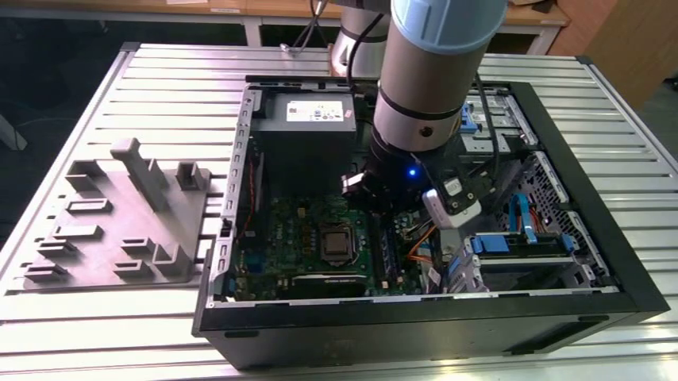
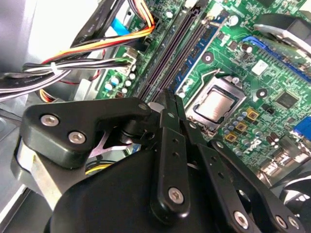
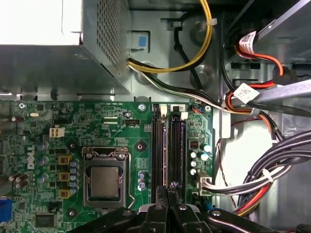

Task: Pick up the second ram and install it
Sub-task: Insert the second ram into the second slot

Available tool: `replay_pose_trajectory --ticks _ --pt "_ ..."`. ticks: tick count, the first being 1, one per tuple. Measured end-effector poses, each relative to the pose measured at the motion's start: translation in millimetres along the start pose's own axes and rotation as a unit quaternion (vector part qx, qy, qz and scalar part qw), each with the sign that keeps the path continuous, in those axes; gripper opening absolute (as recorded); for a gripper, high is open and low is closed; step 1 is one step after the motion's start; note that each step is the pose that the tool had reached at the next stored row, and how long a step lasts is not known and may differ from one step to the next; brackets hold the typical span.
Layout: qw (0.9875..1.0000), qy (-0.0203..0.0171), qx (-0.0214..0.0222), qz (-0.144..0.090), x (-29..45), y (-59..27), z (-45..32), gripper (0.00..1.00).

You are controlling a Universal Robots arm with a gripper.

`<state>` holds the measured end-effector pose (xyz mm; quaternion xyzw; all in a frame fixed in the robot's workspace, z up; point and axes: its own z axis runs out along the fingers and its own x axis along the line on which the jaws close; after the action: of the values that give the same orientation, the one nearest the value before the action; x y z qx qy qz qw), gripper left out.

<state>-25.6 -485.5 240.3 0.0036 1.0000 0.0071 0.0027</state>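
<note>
Gripper point(image 2: 167, 104) inside open PC case point(image 1: 593, 238), low over green motherboard point(image 3: 112, 126), just above RAM slots point(image 3: 167, 145). Fingers point(image 2: 170, 145) pressed together, nothing visible between them. Second ram point(image 3: 176, 145) seated upright in slot w/ dark board beside it; gripper tip right at slot end. CPU socket point(image 3: 104, 182) beside slots. Orange/black cables point(image 2: 112, 39) nearby. Grey fixture tray point(image 1: 117, 222) on table, exterior view's left.

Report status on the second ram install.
End effector inside the case, fingers closed together, tips over the memory slots. Second ram not identifiable with certainty. Orange and black cables beside the slots, not across them.
</note>
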Motion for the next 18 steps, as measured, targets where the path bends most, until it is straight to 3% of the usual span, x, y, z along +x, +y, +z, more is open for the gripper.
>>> replay_pose_trajectory --ticks 15,18 --pt "1.0 0.0 -0.0002 0.0 0.3 0.7 6.5 0.11" --pt "1.0 0.0 -0.0025 0.0 0.3 0.8 6.5 0.11"
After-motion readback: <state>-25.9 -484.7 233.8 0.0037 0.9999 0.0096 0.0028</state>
